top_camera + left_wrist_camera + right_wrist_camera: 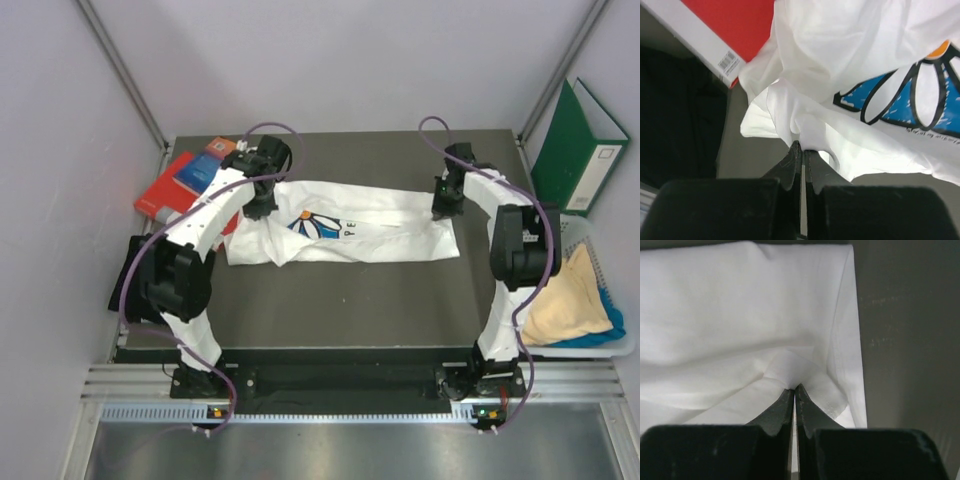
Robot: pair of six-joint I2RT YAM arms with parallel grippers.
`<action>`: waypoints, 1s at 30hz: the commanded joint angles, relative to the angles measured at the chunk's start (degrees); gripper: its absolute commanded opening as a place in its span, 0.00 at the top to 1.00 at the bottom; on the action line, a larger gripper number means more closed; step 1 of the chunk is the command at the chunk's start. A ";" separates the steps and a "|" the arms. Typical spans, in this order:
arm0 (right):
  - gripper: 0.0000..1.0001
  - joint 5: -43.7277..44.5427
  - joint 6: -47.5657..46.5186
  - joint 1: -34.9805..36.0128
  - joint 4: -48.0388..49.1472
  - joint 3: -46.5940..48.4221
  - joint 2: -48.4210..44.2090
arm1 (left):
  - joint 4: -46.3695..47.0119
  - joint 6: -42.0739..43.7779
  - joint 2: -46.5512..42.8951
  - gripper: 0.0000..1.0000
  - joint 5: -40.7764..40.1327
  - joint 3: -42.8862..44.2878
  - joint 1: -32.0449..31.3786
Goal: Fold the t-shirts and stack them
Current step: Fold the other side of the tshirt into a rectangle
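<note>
One table (pixel 330 310), one white daisy shirt (pixel 350 235) rumpled across its middle. Left gripper (pixel 800 149) clenched on the bunched edge beside the red book (pixel 735 20); right gripper (pixel 794 389) clenched on a hem corner. Judgement: move both ends together, cloth taut, or the fold sets crooked.

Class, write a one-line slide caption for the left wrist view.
Left gripper shut on a fold of the white daisy t-shirt, red book at upper left.
</note>
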 commanded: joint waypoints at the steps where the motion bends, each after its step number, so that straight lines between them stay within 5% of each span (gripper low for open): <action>1: 1.00 2.21 1.39 -0.56 3.92 4.89 2.95 | 3.57 0.11 3.62 1.00 -0.82 7.58 1.58; 12: 1.00 8.45 2.88 -0.73 1.11 10.17 7.53 | 3.48 3.18 19.18 1.00 -2.84 28.86 3.60; 20: 0.99 11.80 3.59 -1.09 -0.20 13.23 9.54 | 3.65 3.10 28.22 1.00 -1.88 33.53 6.41; 23: 0.86 12.86 3.94 -1.08 -0.82 14.21 9.72 | 3.83 2.57 30.78 1.00 1.00 35.55 8.08; 25: 0.69 13.65 4.20 -1.08 -0.47 14.03 8.59 | 4.61 3.18 31.40 0.53 2.60 37.40 8.96; 26: 0.55 14.43 3.94 -1.08 -0.21 13.42 7.88 | 4.97 3.62 31.05 0.42 3.83 37.67 9.05; 29: 0.34 14.79 2.54 -1.08 3.03 10.27 2.80 | 7.86 5.20 27.02 0.01 6.38 35.92 9.05; 30: 0.28 15.14 2.10 -0.65 4.09 9.38 -0.61 | 9.09 5.38 25.27 0.01 8.47 32.17 8.88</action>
